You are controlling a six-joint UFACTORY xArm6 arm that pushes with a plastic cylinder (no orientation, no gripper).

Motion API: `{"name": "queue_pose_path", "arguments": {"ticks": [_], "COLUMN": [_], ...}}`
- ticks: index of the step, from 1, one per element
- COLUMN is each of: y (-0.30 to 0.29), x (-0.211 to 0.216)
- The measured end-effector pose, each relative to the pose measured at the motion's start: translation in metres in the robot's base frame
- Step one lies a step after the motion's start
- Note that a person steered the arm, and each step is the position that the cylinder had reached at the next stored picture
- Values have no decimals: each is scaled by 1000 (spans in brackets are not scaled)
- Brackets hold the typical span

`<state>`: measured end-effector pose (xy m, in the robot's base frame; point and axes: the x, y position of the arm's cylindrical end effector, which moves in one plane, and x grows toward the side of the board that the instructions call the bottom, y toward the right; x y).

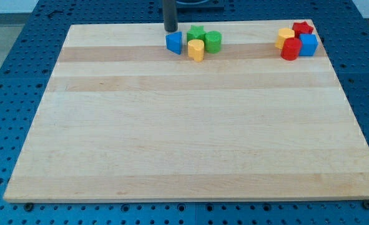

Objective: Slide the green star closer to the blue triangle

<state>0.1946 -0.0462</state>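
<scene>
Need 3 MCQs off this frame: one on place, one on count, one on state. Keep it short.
1. My tip is:
A. just above the blue triangle, at the board's top edge
B. at the view's bottom
C. beside the red blocks

2. Blocks on the board:
A. five
B. eight
C. ten

3. The green star is:
A. alone at the view's left
B. stacked on another block
C. in a cluster with the blue triangle

A: the rod ends just above the triangle.
B: four per cluster.
C: it sits close to the triangle's right.
</scene>
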Motion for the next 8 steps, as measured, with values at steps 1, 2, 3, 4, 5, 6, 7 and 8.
{"name": "queue_pose_path", "arguments": {"ticks": [1, 2, 3, 4, 5, 6, 7, 8], "y": [4, 55, 57, 57, 40, 39, 36, 31], "x": [0, 11, 11, 10, 32, 32, 32, 32]}}
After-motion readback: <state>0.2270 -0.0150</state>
